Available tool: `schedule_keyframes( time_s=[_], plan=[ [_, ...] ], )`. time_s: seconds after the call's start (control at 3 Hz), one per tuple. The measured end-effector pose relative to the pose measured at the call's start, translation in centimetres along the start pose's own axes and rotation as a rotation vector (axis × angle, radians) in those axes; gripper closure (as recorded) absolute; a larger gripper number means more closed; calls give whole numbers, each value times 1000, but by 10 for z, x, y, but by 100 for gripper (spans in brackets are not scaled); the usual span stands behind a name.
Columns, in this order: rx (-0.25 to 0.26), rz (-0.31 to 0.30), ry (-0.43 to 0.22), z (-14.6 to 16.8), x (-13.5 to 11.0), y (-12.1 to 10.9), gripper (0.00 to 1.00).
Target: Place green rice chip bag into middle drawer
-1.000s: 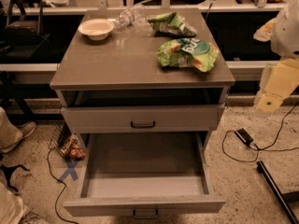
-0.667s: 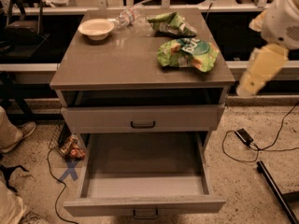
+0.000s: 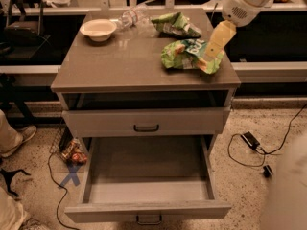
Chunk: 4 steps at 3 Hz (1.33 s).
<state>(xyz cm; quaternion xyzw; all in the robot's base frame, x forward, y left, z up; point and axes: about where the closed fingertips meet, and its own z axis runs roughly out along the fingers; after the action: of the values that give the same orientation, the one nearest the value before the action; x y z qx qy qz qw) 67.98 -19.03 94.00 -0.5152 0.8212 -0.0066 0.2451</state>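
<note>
The robot's pale yellow gripper (image 3: 218,38) hangs at the right edge of the bright green glossy rice chip bag (image 3: 186,56) on the grey-brown cabinet top (image 3: 120,66), seemingly poised to grasp, open or closed unclear; the wide wooden middle drawer (image 3: 148,174) stands open below, ready.

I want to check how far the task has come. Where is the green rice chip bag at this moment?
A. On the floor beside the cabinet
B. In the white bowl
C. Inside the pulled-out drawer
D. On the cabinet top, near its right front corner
D: the green rice chip bag lies on the cabinet top, with the gripper over its right end, and the middle drawer is pulled out with no bag in it.
</note>
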Motion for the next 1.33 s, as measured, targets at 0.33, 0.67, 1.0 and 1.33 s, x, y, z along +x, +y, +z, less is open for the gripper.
schedule_keyframes(
  time_s=[0.33, 0.67, 1.0, 1.33],
  plan=[
    [1, 33, 25, 35, -17, -22, 0],
    [-1, 54, 70, 67, -31, -29, 2],
    [-14, 79, 98, 85, -32, -25, 25],
    [-39, 116, 95, 96, -28, -18, 49]
  ],
)
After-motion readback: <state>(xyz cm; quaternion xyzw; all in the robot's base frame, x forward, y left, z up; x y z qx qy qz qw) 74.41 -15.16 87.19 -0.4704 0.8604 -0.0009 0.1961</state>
